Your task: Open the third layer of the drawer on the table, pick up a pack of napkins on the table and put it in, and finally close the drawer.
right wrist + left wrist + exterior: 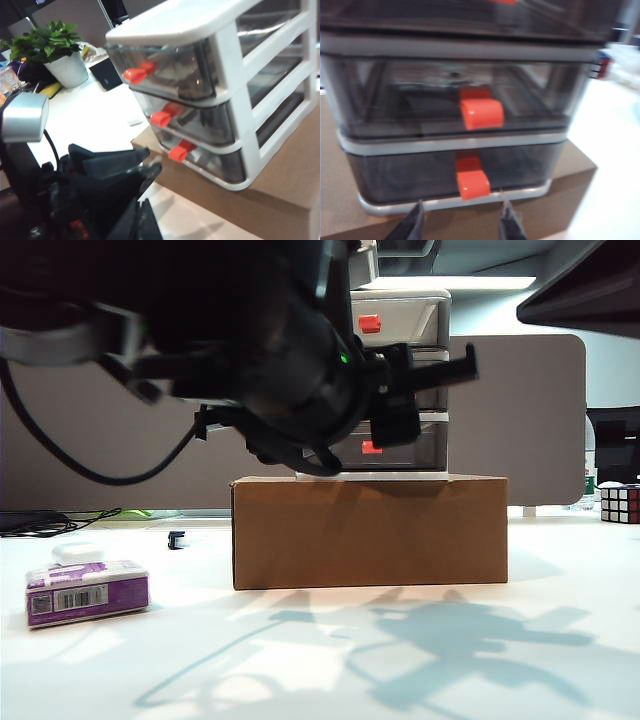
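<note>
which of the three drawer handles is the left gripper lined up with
The lowest one: the orange-red handle of the third layer, which sits just above the cardboard box. The left gripper is open right in front of it, not touching; the other handles sit higher.

Left end effector (462, 220) open — fingertips just below third layer (445, 175) handle (472, 182).

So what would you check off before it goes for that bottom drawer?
1. Bottom drawer shut, red handle in reach: ok.
2. Left gripper open, its fingers lined up on either side just below the handle: ok.
3. Cabinet sits square on the cardboard box: ok.
4. Napkin pack lies free on the table: ok.
5. Right gripper clear of the cabinet: ok; it is shut.
</note>
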Available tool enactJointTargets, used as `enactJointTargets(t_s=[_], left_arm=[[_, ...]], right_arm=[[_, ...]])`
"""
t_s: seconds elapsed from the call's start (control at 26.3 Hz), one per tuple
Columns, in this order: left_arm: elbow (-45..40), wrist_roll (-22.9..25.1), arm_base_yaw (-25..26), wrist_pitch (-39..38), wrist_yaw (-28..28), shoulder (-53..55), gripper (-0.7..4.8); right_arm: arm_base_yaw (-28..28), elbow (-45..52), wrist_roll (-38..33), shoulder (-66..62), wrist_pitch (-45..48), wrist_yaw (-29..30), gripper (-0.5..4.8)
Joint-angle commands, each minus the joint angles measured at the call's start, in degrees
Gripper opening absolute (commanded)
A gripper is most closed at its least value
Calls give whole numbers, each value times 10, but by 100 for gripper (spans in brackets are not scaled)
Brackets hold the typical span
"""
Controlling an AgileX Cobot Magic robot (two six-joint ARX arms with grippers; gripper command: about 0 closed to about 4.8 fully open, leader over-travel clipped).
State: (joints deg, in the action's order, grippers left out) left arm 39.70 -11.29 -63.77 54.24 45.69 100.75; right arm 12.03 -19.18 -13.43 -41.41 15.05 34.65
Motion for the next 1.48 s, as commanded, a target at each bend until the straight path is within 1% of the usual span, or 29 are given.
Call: enactJointTargets(t_s=[0.04, 0.23, 0.38, 0.68, 0.8, 1.03, 1.48], left_arm=[[21, 5, 0, 7, 21, 27, 184], [54, 0, 0, 8, 26, 65, 183], [56, -3, 1, 9, 62, 68, 183], [62, -26, 5, 11, 57, 68, 183], [78, -24, 7, 11, 55, 72, 183], [103, -22, 12, -18, 55, 81, 183], [106, -23, 25, -36, 57, 83, 174]], right_arm=[[15, -3, 7, -21, 24, -7, -6], [35, -3, 17, -59, 46, -7, -6], [35, -3, 17, -69, 54, -7, -6], [35, -3, 21, -71, 64, -13, -6], [35, -3, 27, -71, 64, -13, -6], [35, -3, 28, -70, 64, -13, -6], [36, -3, 28, -70, 63, -13, -6]])
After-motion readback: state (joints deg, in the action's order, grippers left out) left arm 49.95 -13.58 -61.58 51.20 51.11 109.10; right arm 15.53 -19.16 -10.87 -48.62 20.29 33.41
